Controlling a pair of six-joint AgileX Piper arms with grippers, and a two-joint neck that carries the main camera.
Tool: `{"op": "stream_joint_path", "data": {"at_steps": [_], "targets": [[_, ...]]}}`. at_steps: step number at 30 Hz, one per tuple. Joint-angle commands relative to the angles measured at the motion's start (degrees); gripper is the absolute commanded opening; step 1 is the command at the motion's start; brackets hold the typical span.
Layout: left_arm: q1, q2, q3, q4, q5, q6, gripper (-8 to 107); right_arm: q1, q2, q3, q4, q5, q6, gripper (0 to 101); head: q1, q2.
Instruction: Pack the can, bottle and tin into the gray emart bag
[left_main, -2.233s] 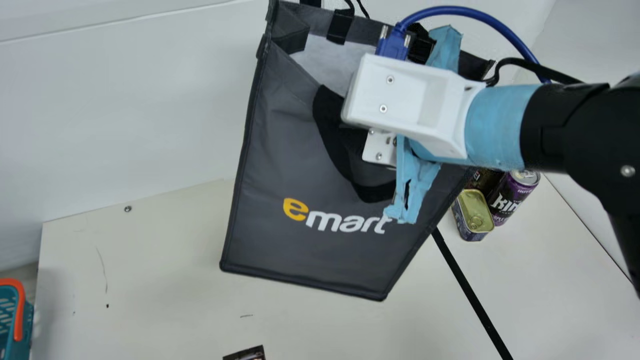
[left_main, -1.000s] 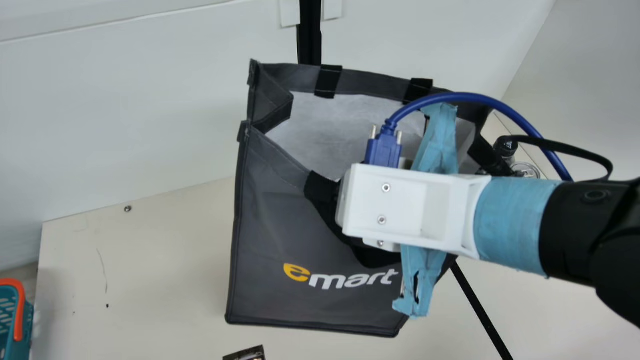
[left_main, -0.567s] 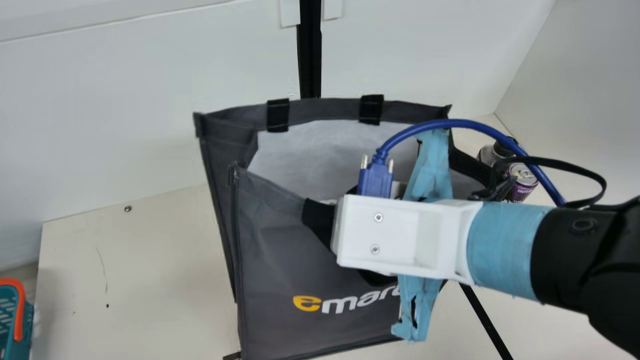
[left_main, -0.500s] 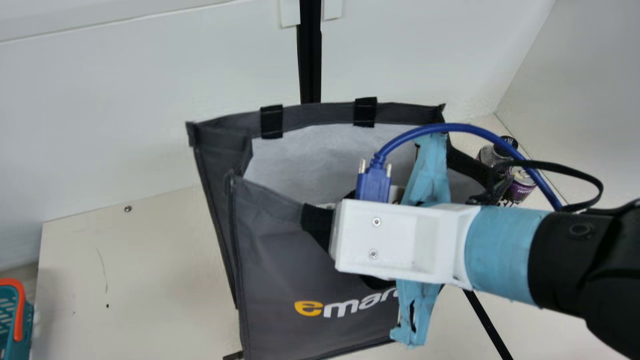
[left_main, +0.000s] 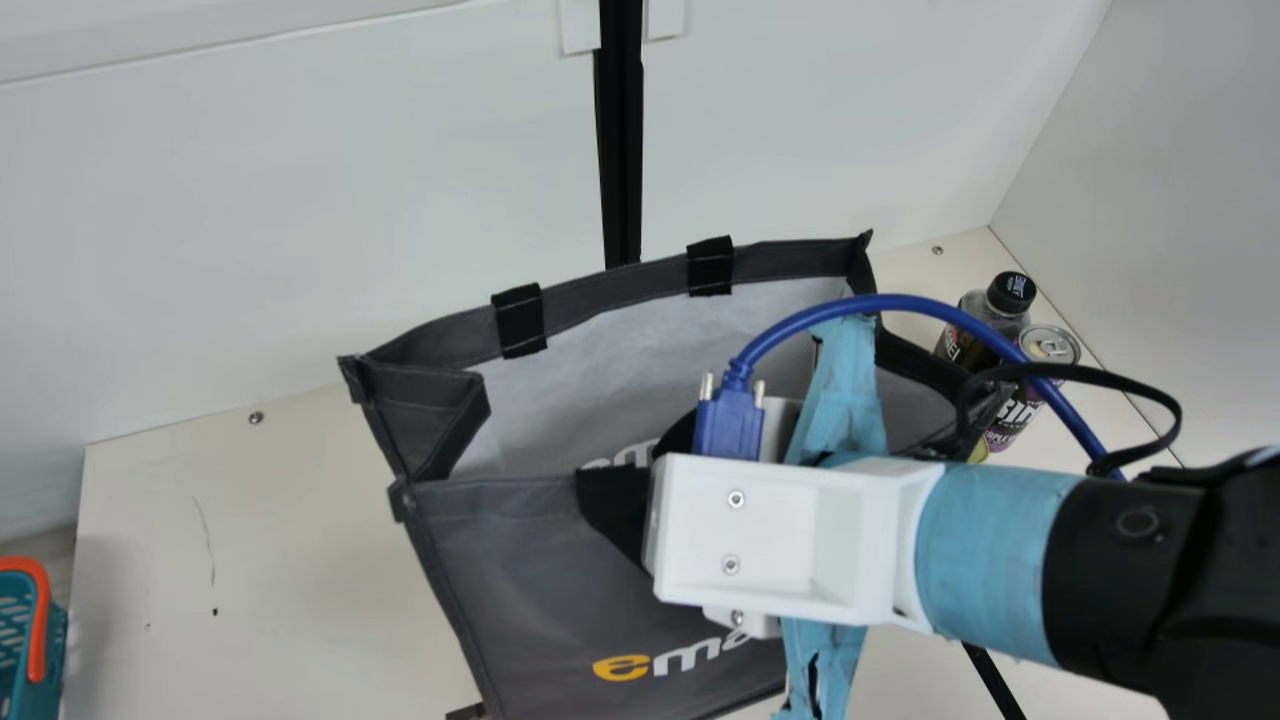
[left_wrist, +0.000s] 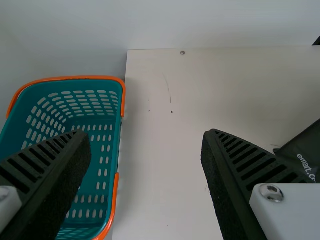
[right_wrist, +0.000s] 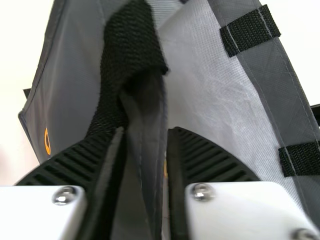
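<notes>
The gray emart bag (left_main: 500, 580) stands tilted in the main view, its mouth facing up. Over its near rim is my right gripper (left_main: 780, 540), fingertips hidden there. In the right wrist view the right gripper (right_wrist: 145, 134) is opening around the rim of the bag (right_wrist: 75, 75), beside the black handle. Right of the bag in the main view stand the bottle (left_main: 1000, 305) and the can (left_main: 1048, 347), partly behind the cable. A sliver of the tin (left_main: 979, 452) shows by the arm. My left gripper (left_wrist: 146, 134) is open, nothing between its fingers.
A teal basket with orange handles (left_main: 14, 640) stands at the main view's left edge; the left wrist view shows the basket (left_wrist: 121, 100) beside the cream table (left_wrist: 160, 150). A black post (left_main: 620, 130) rises behind the bag. A wall closes off the right.
My right gripper has come down and slightly left in the main view, and the bag has moved and turned with it. Its mouth shows wider, and the bottle and can have come into fuller view.
</notes>
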Motion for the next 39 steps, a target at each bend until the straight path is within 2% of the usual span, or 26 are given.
{"op": "stream_joint_path", "data": {"at_steps": [1, 13, 27, 39], "targets": [[0.0, 0.0, 0.0, 0.0, 0.0, 0.0, 90, 0.5, -0.1, 0.0, -0.3, 0.0, 0.6, 50, -1.3, 0.0], [0.0, 0.0, 0.0, 0.0, 0.0, 0.0, 90, 2.9, -2.1, 0.1, -1.6, 0.0, 4.4, 90, -1.3, 0.0], [0.0, 0.0, 0.0, 0.0, 0.0, 0.0, 90, 5.4, -6.2, 1.3, -4.0, 0.0, 9.2, 91, -1.3, 0.0], [0.0, 0.0, 0.0, 0.0, 0.0, 0.0, 90, 5.0, -9.3, 1.9, -3.4, 0.0, 10.2, 91, -1.3, 0.0]]}}
